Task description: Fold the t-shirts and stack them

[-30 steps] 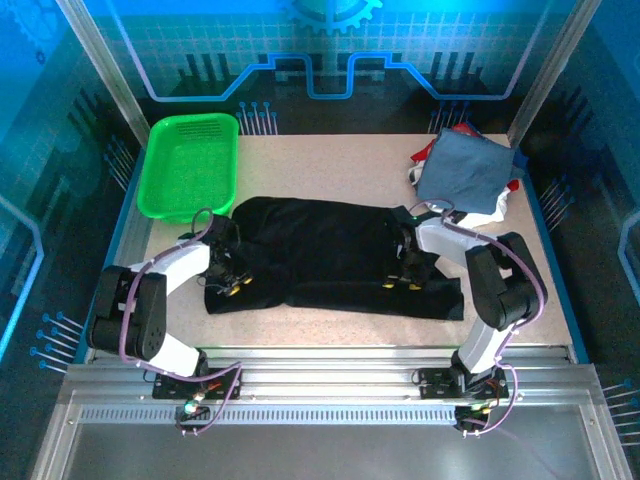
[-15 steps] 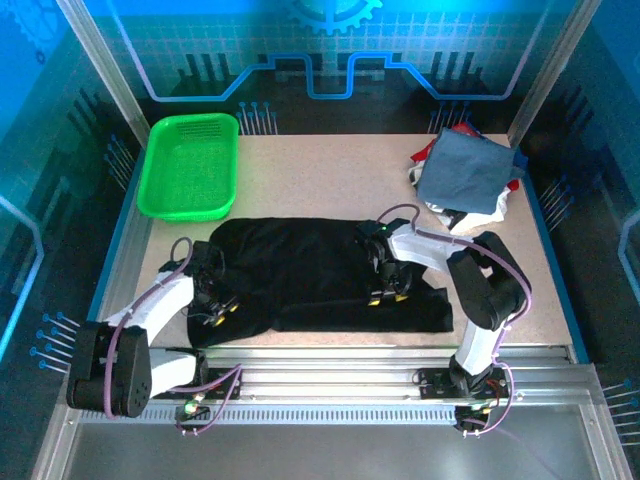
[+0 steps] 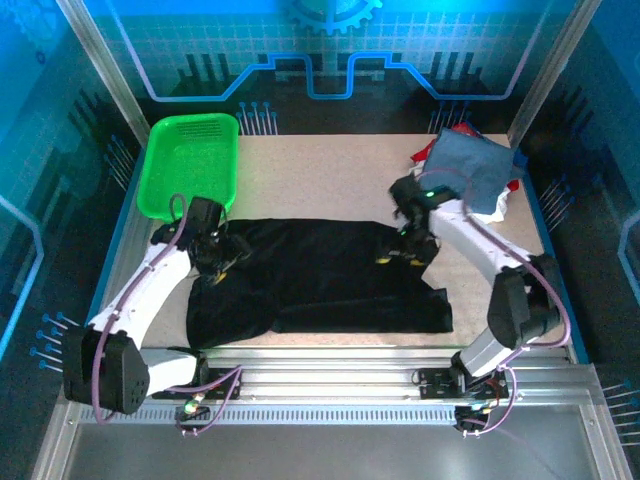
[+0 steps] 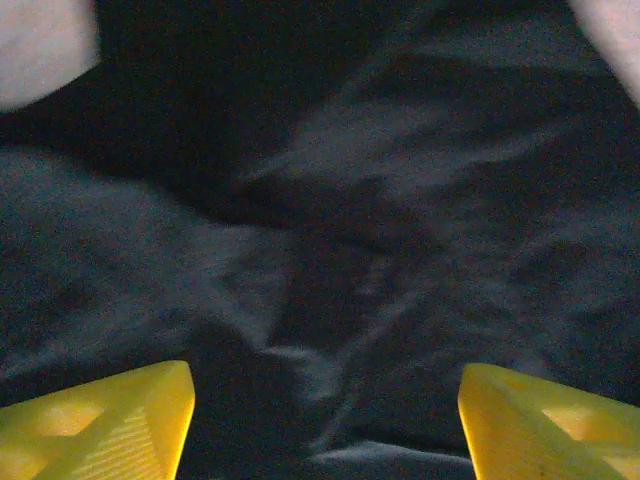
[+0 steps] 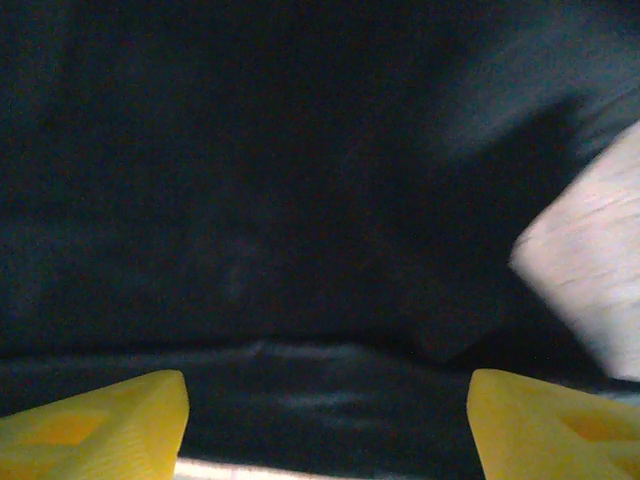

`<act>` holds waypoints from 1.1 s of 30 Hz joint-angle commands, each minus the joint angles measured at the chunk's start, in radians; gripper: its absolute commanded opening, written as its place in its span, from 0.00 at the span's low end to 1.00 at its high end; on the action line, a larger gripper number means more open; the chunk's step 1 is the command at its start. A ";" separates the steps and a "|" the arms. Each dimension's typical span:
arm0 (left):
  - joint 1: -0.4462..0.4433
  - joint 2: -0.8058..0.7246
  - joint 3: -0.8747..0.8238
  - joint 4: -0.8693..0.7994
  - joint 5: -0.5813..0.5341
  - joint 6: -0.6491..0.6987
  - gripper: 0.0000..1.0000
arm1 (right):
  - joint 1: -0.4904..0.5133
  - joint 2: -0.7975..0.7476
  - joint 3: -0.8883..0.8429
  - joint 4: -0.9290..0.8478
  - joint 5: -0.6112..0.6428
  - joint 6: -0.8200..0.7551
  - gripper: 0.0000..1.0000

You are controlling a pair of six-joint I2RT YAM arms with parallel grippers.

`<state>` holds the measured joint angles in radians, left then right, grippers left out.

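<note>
Left gripper (image 3: 220, 262) and right gripper (image 3: 404, 252) both hang spread and empty, the black t-shirt (image 3: 320, 285) lying just beneath them. Mid-fold, I reckon; next I must pinch an edge under each.

White arm links (image 3: 150, 288), black joints (image 3: 205, 215), purple cables (image 3: 173, 210), yellow wedge-shaped fingers (image 4: 110, 425)

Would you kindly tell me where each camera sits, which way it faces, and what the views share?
Top external: above and behind the arm bases, looking down on the table; the left gripper and right gripper reach over the black t-shirt.
Left wrist: on the left wrist, facing down at wrinkled black cloth; yellow fingertips, apart.
Right wrist: likewise, over smoother cloth near its edge; yellow fingertips, apart.
Shared: the black t-shirt, in all three.
</note>
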<state>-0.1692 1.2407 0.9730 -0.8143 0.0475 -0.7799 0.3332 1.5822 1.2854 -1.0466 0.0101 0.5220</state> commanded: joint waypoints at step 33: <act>-0.227 0.025 0.072 0.098 0.009 0.114 0.77 | -0.362 0.499 0.163 0.201 -0.036 -0.098 0.20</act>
<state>-0.3939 1.2987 1.0630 -0.6796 0.0971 -0.6731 -0.0280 2.0483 1.4597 -0.8680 0.0200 0.4286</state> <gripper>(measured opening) 0.771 0.262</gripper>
